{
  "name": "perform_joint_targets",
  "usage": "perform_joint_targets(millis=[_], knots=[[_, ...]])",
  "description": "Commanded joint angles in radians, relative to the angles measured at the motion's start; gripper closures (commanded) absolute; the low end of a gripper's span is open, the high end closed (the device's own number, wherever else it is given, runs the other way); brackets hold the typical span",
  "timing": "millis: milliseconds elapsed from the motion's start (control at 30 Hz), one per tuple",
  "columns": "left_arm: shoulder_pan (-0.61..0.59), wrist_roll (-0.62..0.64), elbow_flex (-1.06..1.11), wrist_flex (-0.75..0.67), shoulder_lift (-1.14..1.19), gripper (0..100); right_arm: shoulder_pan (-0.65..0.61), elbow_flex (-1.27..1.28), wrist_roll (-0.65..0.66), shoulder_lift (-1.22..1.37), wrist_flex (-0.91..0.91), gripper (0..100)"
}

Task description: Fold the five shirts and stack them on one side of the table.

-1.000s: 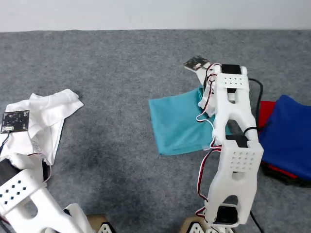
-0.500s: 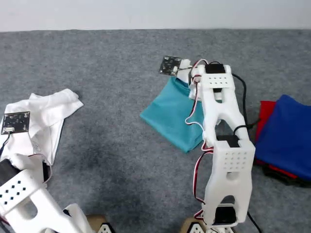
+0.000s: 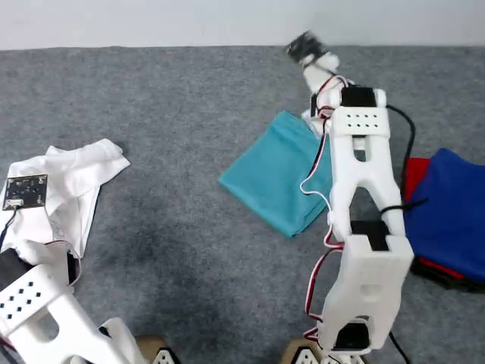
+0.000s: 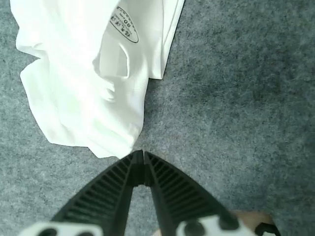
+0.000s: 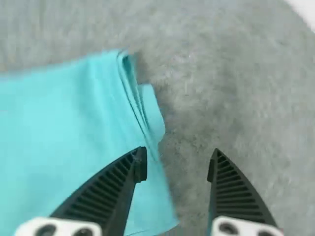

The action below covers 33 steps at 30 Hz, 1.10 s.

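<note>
The left gripper (image 4: 142, 157) is pinched closed on nothing, just by the crumpled white shirt (image 4: 83, 78), which is not folded yet. Farther off, the folded teal shirt (image 3: 276, 182) lies near the blue shirt (image 3: 447, 212), piled on a red shirt (image 3: 415, 173). The right gripper (image 5: 178, 156) hangs over the teal corner, jaws spread, holding nothing.

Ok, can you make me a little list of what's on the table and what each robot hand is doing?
Teal shirt: folded, lying askew mid-table
White shirt: rumpled, unfolded, at one side
Blue shirt: on top of a red shirt, at the other side
Left hand: shut, empty, beside the white shirt's edge
Right hand: open, empty, above the teal shirt's edge
Table: grey, fuzzy
</note>
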Motion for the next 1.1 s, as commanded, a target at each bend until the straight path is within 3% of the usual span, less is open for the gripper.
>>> perform_joint_targets(millis=[0,133,300,500,667,733,1067], knots=[[0.002,0.003,-0.004,0.000,-0.014,100,-0.016,-0.038,-0.285,-0.133,0.096,78.6],[0.002,0.002,-0.004,0.000,-0.014,100,-0.059,-0.038,-0.450,-0.168,0.217,78.6],[0.002,0.002,-0.004,0.000,-0.014,100,-0.119,-0.037,-0.802,-0.162,0.317,78.6],[0.002,0.002,-0.004,0.000,-0.014,100,-0.128,-0.031,-1.074,-0.156,0.366,75.3],[0.002,0.002,-0.004,0.000,-0.014,100,-0.133,-0.032,-1.231,-0.081,0.371,52.2],[0.002,0.002,-0.004,0.000,-0.014,100,-0.133,-0.032,-1.277,-0.033,0.351,47.4],[0.002,0.002,-0.004,0.000,-0.014,100,-0.131,-0.037,-1.355,0.272,0.111,47.3]])
